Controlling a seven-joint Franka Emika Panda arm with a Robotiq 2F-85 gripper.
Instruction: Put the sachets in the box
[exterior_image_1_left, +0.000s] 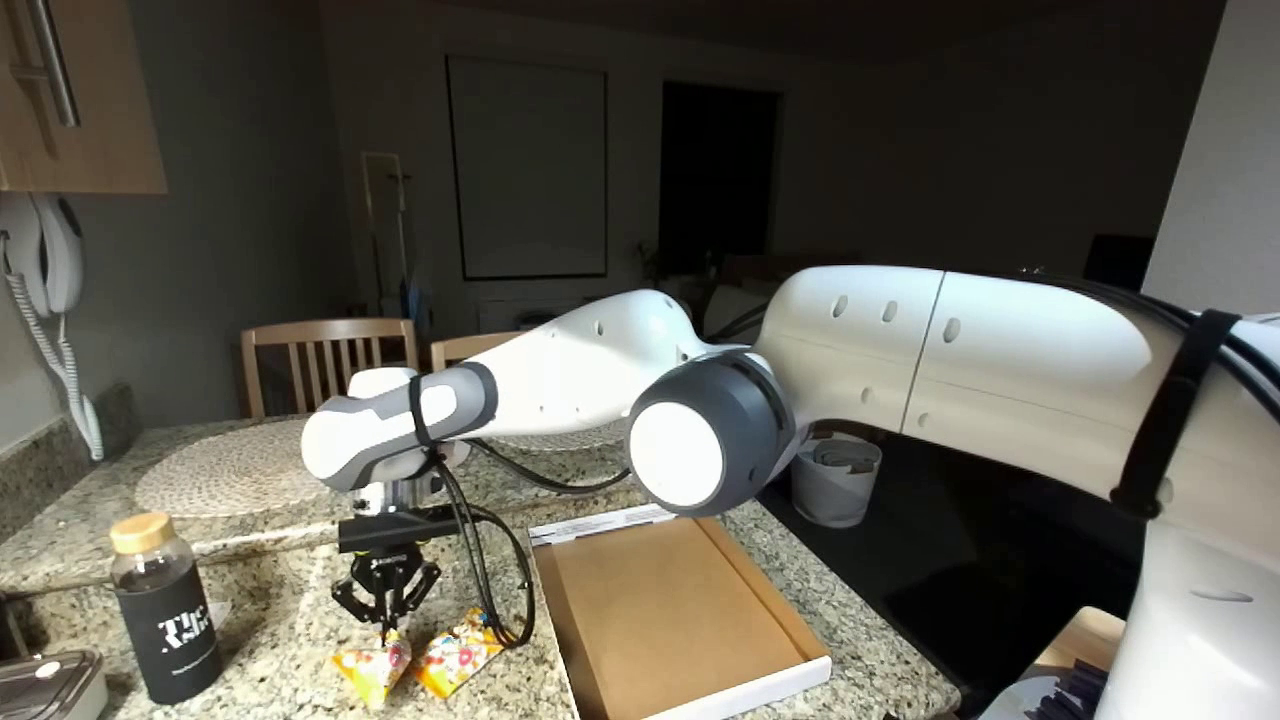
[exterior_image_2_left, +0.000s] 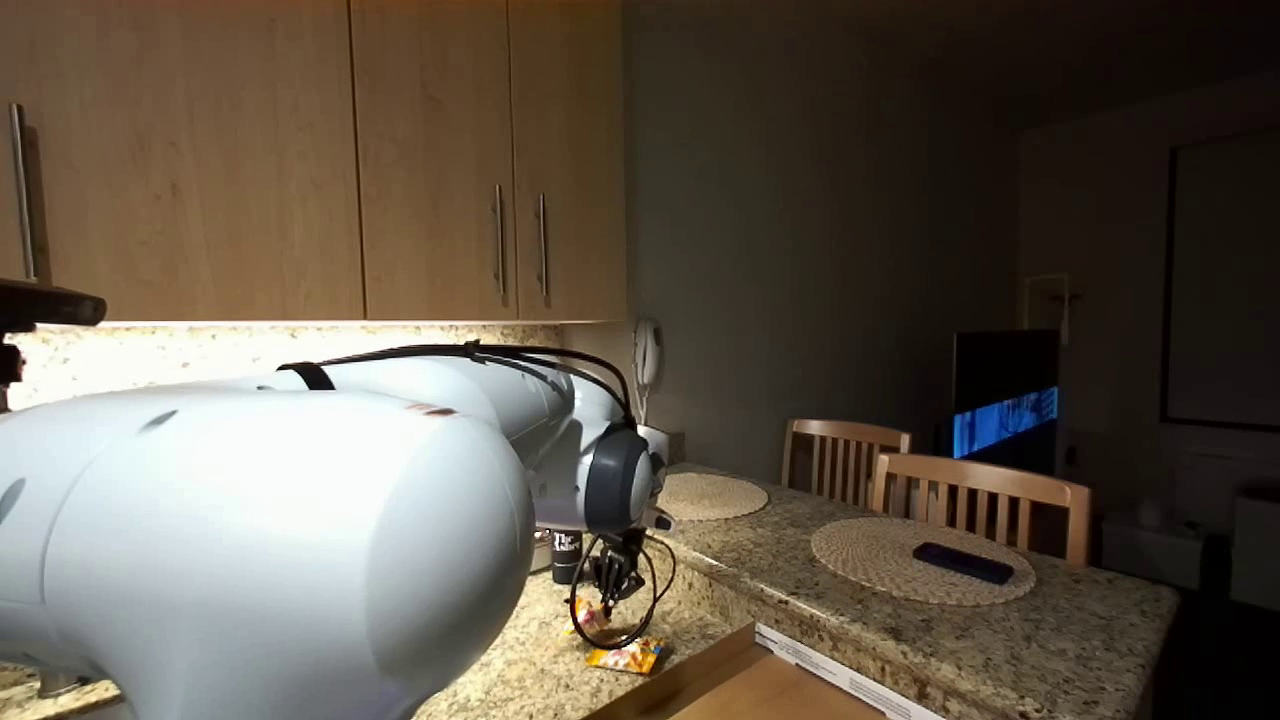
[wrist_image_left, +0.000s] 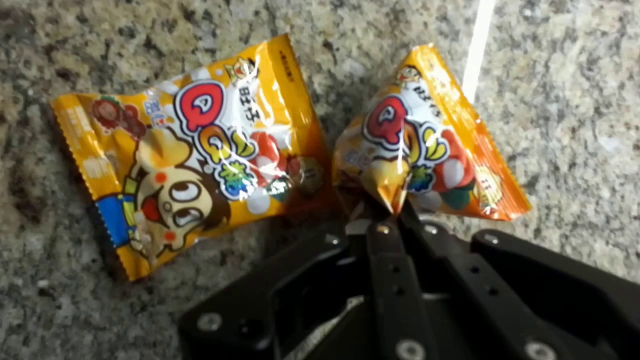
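Observation:
Two yellow-orange sachets lie side by side on the granite counter. My gripper (wrist_image_left: 387, 212) points down, its fingers closed on a pinched fold of one sachet (wrist_image_left: 425, 145), which is bunched into a peak. In an exterior view this sachet (exterior_image_1_left: 372, 668) is below the fingertips (exterior_image_1_left: 388, 632), at or just over the counter; I cannot tell which. The other sachet (wrist_image_left: 190, 160) lies flat beside it, on the box side (exterior_image_1_left: 460, 655). The shallow brown cardboard box (exterior_image_1_left: 660, 600) with a white rim stands beside the sachets; part of it shows in an exterior view (exterior_image_2_left: 835, 672). No sachets show inside it.
A dark bottle with a tan lid (exterior_image_1_left: 168, 620) and a lidded container (exterior_image_1_left: 50, 685) stand on the side away from the box. A raised counter ledge with round placemats (exterior_image_1_left: 230, 470) runs behind. A cable loop (exterior_image_1_left: 525, 600) hangs from the arm near the box edge.

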